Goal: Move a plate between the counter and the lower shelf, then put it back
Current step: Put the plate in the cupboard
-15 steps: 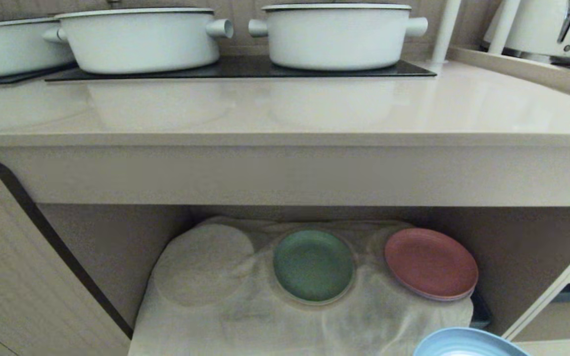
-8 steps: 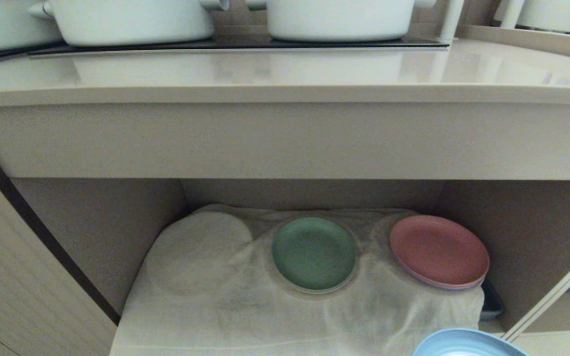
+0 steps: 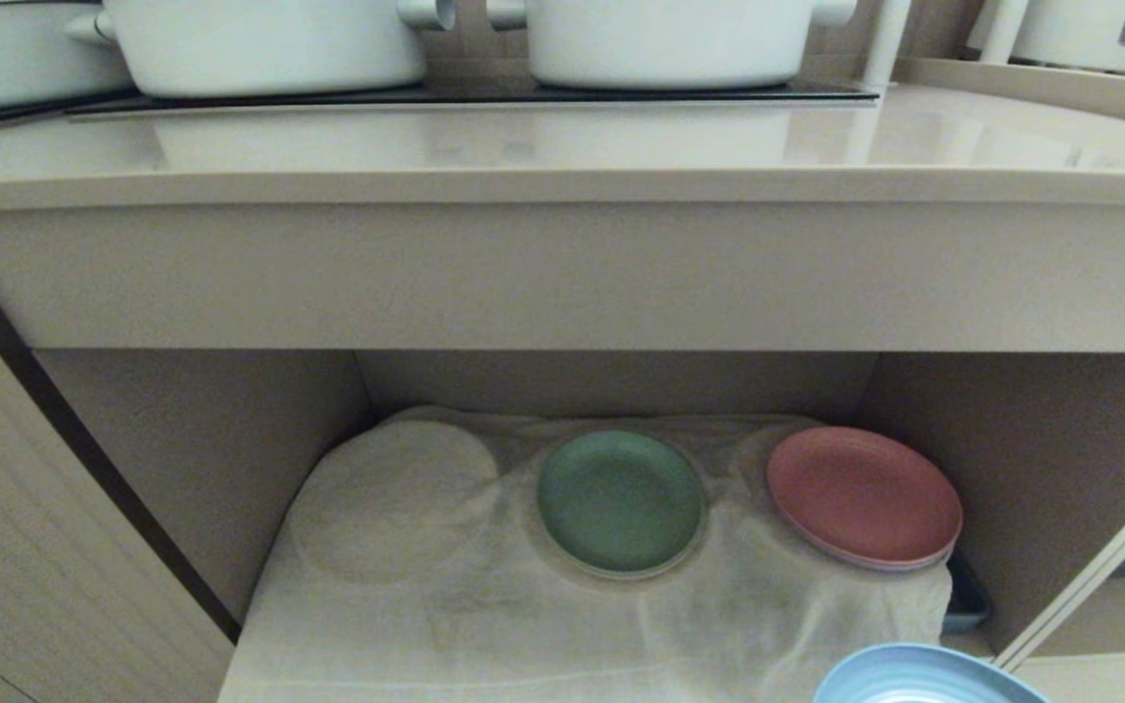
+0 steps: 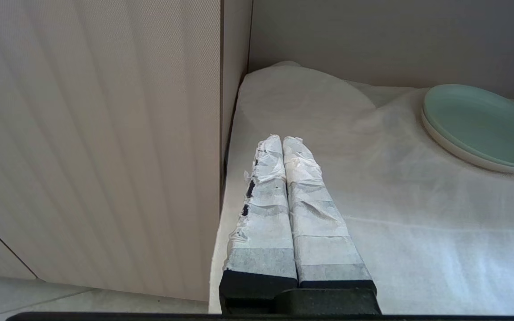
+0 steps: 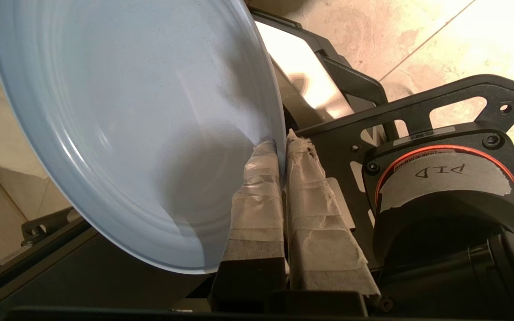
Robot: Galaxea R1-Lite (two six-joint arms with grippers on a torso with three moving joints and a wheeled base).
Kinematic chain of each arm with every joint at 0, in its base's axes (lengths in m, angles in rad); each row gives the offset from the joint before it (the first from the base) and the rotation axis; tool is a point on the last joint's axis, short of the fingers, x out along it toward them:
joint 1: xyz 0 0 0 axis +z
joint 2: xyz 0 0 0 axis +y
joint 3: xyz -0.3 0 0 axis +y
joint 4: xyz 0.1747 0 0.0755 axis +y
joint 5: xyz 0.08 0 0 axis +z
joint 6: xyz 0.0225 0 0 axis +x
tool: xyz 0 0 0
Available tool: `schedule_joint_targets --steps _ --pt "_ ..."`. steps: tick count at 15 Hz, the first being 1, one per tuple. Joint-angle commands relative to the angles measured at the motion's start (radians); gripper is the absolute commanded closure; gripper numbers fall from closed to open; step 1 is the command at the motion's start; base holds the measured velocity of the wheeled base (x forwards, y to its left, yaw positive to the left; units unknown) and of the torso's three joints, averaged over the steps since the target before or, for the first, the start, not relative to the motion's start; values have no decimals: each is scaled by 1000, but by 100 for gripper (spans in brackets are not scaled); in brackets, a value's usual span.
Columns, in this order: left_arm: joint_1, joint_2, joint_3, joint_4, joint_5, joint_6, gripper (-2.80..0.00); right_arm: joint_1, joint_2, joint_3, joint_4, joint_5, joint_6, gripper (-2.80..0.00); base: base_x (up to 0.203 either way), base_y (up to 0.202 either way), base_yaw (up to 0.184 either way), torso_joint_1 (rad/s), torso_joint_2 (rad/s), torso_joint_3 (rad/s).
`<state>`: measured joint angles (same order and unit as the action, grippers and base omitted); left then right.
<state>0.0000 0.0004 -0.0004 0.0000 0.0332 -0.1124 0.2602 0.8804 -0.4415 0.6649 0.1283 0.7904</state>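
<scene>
The light-blue plate (image 3: 919, 676) peeks in at the lower right edge of the head view, in front of the lower shelf (image 3: 484, 596) and below the counter (image 3: 562, 146). The right wrist view shows the plate (image 5: 127, 125) tilted on edge, its ringed face towards the camera. My right gripper (image 5: 282, 143) is shut on its rim, one taped finger on each face. My left gripper (image 4: 283, 139) is shut and empty, low over the left front of the shelf's white cloth (image 4: 373, 178).
A green plate (image 3: 619, 500) and a pink plate (image 3: 860, 493) lie on the cloth at the middle and right. Two white pots (image 3: 260, 44) (image 3: 665, 39) stand on the black cooktop (image 3: 465, 93). A cabinet panel (image 3: 35, 537) bounds the shelf's left. My black base frame (image 5: 417, 116) is under the plate.
The head camera has sunk, so the counter moved up in the picture and more of the shelf shows. The held plate keeps its place at the lower right edge.
</scene>
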Motion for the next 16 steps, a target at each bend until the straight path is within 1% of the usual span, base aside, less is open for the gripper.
schedule_joint_targets --steps 1,16 --pt "0 0 -1 0 1 -1 0 1 2 -2 5 -1 4 0 0 0 0 0 0 0" --pt "0 0 0 0 1 -1 0 13 3 -37 7 -1 4 0 0 0 0 0 0 0"
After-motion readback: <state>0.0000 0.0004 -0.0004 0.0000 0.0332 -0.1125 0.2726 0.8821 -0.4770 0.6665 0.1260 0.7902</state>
